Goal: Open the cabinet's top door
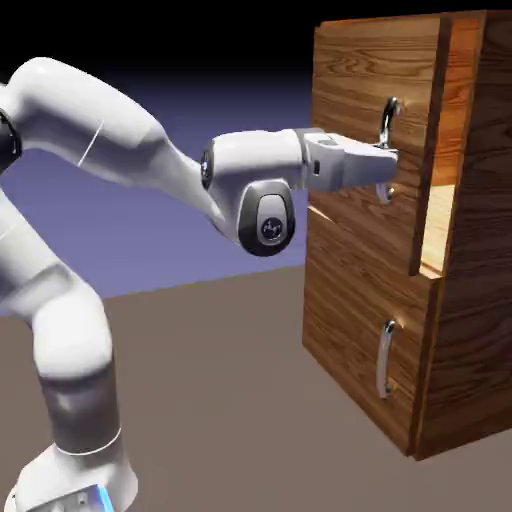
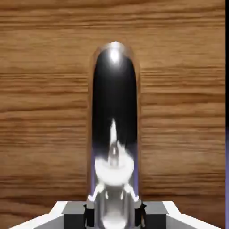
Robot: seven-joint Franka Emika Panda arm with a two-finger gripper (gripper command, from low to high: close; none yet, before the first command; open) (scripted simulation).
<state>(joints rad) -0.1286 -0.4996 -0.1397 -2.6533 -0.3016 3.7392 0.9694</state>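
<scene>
In the exterior view, the fingers (image 1: 392, 160) are at the handle (image 1: 388, 125) of the top door (image 1: 370, 85), upper right, which stands ajar. In the hand view, the handle rises from bottom middle to upper middle, pinched between the fingers at the lower edge.

Cabinet: the cabinet (image 1: 475, 340) is tall, boxy, reddish-brown grained wood, standing upright.
Top door: the top door (image 1: 365, 80) is a flat panel of the same wood, upright, on the upper part of the cabinet's front.
Door state: partly open; its edge at the exterior view's right stands out from the cabinet, the gap showing brightly lit wood inside.
Top door handle: the top door handle (image 1: 389, 112) is a shiny silver curved bar, upright on the cabinet's upper front, mirroring dark and pale patches.
</scene>
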